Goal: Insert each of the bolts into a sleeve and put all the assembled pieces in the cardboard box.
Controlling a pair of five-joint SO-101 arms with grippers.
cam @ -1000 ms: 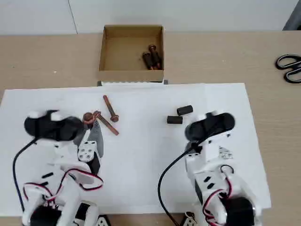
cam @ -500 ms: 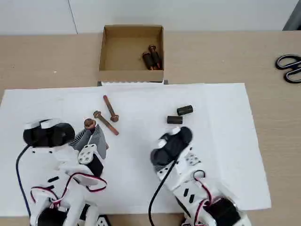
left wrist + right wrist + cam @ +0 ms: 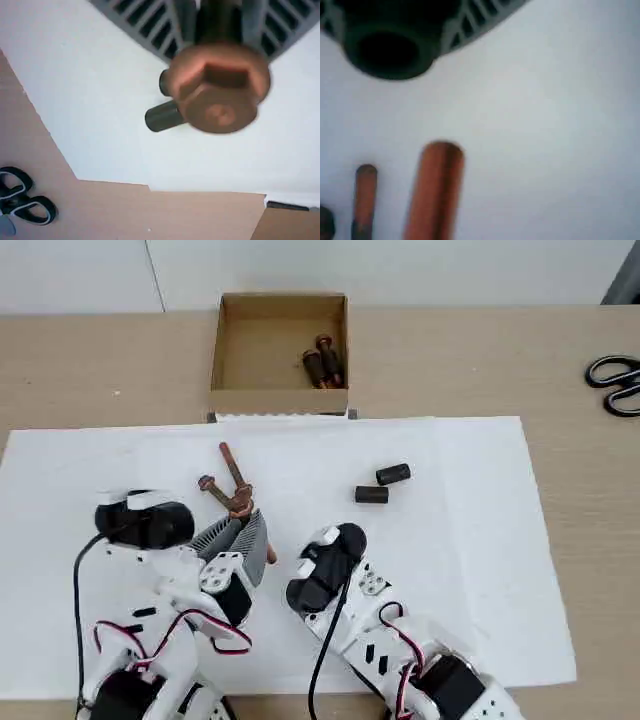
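Observation:
My left gripper (image 3: 246, 532) is shut on a copper bolt (image 3: 241, 504). In the left wrist view its hex head (image 3: 217, 91) sticks out between the grey ribbed fingers (image 3: 140, 25). The right arm (image 3: 322, 578) is just to the right of it, and the right gripper (image 3: 390, 30) is shut on a black sleeve (image 3: 387, 50) whose open end faces the camera. The held bolt's shaft tip (image 3: 436, 190) is a short way from that sleeve. Two loose bolts (image 3: 231, 465) (image 3: 212, 488) lie on the white paper. Two loose sleeves (image 3: 393, 474) (image 3: 371, 495) lie to the right.
The cardboard box (image 3: 232, 350) stands at the back with assembled pieces (image 3: 322, 360) in its right side. Scissors (image 3: 615, 385) lie on the bare table at the far right. White paper (image 3: 470, 540) covers the work area.
My left arm has carried the bolt right, toward the middle. The right arm has swung left and back toward the front, bringing its sleeve close to the bolt.

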